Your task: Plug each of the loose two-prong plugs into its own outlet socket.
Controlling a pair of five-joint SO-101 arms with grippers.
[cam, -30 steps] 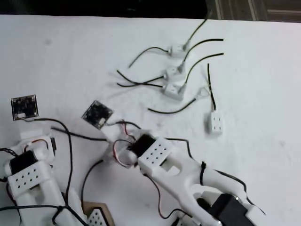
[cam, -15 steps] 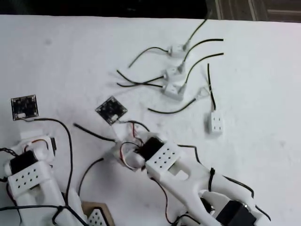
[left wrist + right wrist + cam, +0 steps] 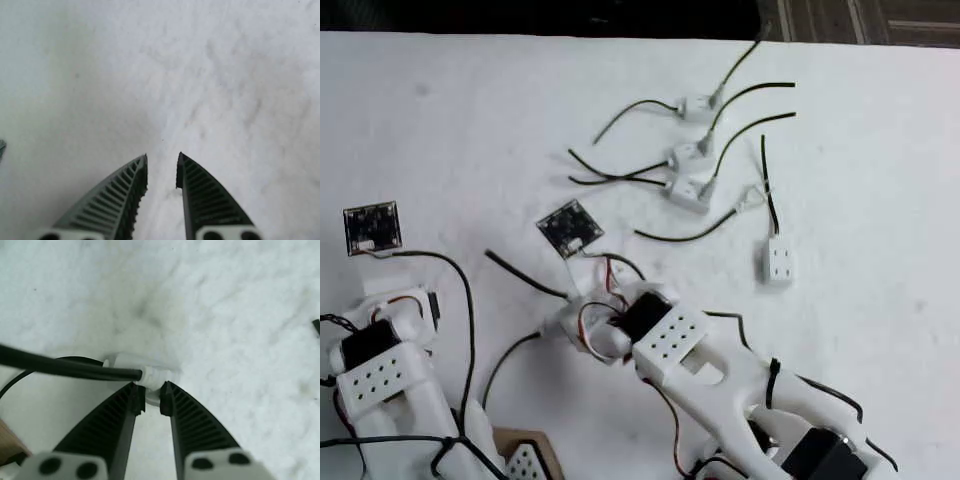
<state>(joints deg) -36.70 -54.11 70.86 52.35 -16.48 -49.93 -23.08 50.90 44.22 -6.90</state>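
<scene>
Our right tool [image 3: 150,392] grips the plug [image 3: 155,375] by its body — leaving prongs free, we judge — while our left tool [image 3: 161,167] hangs released.

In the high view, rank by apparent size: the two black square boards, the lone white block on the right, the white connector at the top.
Largest: left black board and middle black board, about alike.
Then the white block.
Smallest: the top connector.
</scene>
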